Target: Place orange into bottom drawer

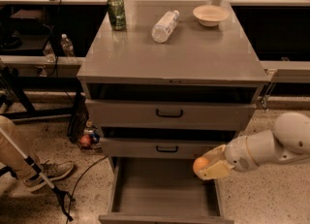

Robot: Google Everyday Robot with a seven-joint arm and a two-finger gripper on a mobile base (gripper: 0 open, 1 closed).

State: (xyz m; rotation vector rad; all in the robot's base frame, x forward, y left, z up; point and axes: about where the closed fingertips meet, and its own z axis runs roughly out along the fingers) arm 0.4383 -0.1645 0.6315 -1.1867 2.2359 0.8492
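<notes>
My gripper (207, 167) comes in from the right on a white arm and is shut on the orange (200, 164), a small round orange fruit. It holds the orange above the right inner part of the bottom drawer (164, 194), which is pulled open and shows a plain grey inside. The orange hangs just in front of the middle drawer's face, near its right end. The two upper drawers with black handles are closed.
On the cabinet top (169, 53) stand a green can (116, 13), a lying plastic bottle (165, 25) and a beige bowl (210, 15). A person's shoe and a reacher-grabber tool are at the lower left. A small reddish thing (85, 140) sits in the floor clutter left of the cabinet.
</notes>
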